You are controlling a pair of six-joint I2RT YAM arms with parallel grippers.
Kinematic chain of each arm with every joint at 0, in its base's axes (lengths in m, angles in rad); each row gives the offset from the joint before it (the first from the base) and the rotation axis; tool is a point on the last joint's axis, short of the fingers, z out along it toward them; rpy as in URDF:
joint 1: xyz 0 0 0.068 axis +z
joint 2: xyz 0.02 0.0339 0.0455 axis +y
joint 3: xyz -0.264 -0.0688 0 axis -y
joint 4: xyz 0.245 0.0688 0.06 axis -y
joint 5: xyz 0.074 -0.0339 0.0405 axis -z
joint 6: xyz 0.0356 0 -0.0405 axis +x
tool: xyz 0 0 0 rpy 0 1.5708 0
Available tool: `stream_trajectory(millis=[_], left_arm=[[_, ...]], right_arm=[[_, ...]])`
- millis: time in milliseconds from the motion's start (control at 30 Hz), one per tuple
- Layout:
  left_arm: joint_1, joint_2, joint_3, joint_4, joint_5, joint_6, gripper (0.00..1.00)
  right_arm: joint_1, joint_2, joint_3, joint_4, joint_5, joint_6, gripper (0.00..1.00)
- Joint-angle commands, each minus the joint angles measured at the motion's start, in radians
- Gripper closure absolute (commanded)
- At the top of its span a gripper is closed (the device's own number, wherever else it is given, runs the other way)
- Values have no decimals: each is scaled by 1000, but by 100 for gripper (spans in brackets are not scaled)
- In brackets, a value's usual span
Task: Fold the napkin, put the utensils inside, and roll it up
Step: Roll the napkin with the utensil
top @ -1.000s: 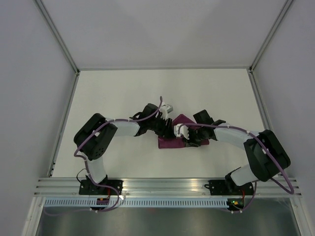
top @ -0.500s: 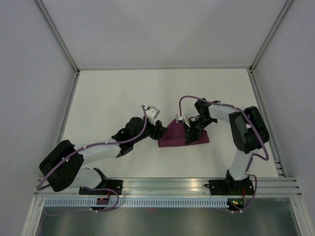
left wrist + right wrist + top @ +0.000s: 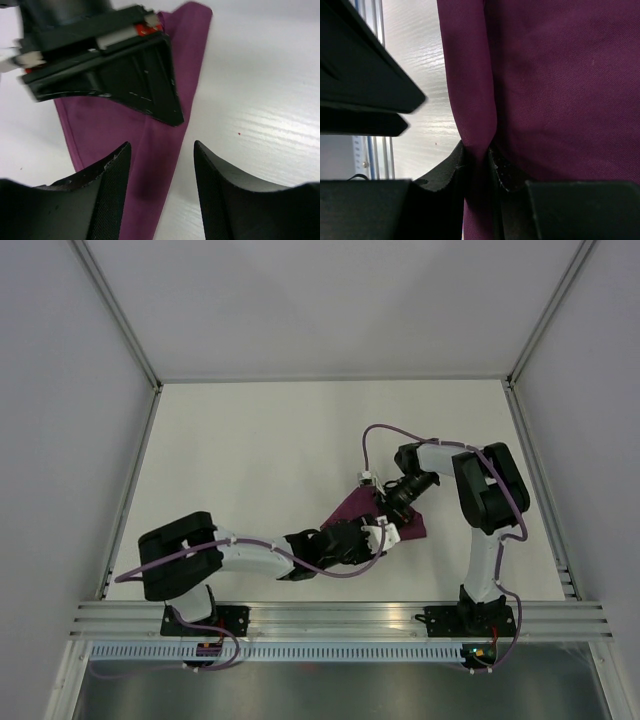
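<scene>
The right claw is clamped on a raised ridge of the large deep purple-magenta, slightly shiny cloth napkin, with the fabric squeezed thin between its dark pads. The left claw stands apart. Its two black fingers straddle a narrow band of the napkin without closing on it, just in front of the right claw.

Compared with a second back, the left arm is no longer arched in from the left. It now lies low along the near edge and reaches the cloth from the front, while the right arm is tucked in tighter over it. The napkin, which was a flat wide folded band, is still about as wide, partly hidden by the left arm.

My reading is that the right claw pins the fold while the left repositions for a fresh hold, so the folding or rolling is under way but not done. The slim table knife shows in no view (it may be inside the cloth; I cannot tell).

The napkin lies right of centre on the white counter, in its nearer half. Pale grey walls close three sides, and an aluminium rail carries the arm bases along the near edge
</scene>
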Motion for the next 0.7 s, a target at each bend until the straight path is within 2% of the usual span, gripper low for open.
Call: stream_trajectory(millis=[0, 267, 533, 633, 667], left_arm=[[-24, 72, 66, -38, -38, 165, 41], [-41, 174, 120, -61, -27, 245, 39], [-41, 262, 131, -66, -50, 260, 39], [-41, 274, 134, -87, -36, 234, 46], [-41, 276, 134, -92, -27, 229, 53]], right_arm=[[-7, 79, -15, 37, 135, -81, 85], [-16, 116, 25, -4, 134, -87, 85], [-17, 152, 62, -44, 126, -89, 85], [-19, 164, 74, -54, 126, -89, 84], [-17, 165, 77, -57, 123, -87, 84]])
